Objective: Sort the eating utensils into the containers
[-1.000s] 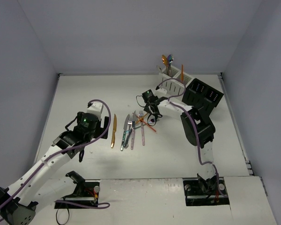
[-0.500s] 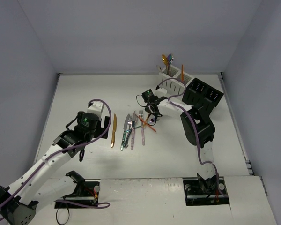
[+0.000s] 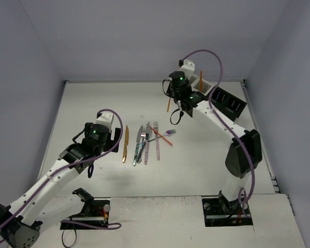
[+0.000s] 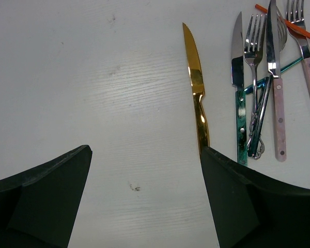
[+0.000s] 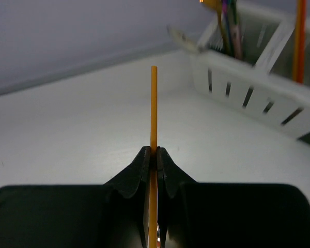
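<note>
Right gripper, clamped on an orange utensil, has lifted it from the mid-bench pile toward the white caddy at the far-right corner, ready for insertion; left gripper, fingers apart, over the gold knife.

The right gripper is no longer low over the pile. It is now raised and farther away, just left of the white caddy. It is closed on an orange utensil, which has left the pile and now hangs above the table.
</note>
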`<control>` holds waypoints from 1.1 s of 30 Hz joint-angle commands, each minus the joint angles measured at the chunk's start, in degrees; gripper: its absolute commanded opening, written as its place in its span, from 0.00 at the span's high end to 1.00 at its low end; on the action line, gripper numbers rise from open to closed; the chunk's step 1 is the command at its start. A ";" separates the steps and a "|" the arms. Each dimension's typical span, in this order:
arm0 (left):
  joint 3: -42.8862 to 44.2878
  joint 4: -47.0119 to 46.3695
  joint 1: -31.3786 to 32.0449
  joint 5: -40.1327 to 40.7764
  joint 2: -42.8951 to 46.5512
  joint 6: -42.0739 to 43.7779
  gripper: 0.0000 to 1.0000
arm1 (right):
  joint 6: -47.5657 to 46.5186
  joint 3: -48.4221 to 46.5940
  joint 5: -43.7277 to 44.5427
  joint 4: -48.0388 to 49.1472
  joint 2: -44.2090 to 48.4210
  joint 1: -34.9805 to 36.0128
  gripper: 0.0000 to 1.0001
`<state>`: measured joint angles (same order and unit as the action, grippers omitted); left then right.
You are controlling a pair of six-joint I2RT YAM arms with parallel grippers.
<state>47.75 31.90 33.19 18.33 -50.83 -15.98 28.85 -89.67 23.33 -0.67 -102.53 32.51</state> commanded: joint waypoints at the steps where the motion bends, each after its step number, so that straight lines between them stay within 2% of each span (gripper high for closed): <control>1: 0.86 -1.93 -0.41 2.21 0.38 0.85 0.16 | -14.85 1.69 2.38 15.97 7.38 -4.75 1.00; 6: 0.60 -2.31 -0.37 2.59 0.46 0.90 0.16 | -19.92 6.61 -2.12 32.39 7.65 -13.84 1.00; 13: -0.48 -4.19 -0.38 2.39 1.54 1.58 0.16 | -32.42 7.17 -3.68 49.90 1.43 -17.92 1.00; 22: -1.78 -5.97 -0.32 3.56 3.19 2.53 0.16 | -36.33 2.95 -4.25 57.30 -9.02 -20.74 1.00; 33: -2.32 -6.16 -0.24 4.26 3.41 2.70 0.16 | -36.31 7.39 -6.22 64.28 -13.71 -22.77 1.00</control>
<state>45.14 28.99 33.19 21.08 -48.10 -13.89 -7.20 -82.59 18.43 53.15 -116.27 10.52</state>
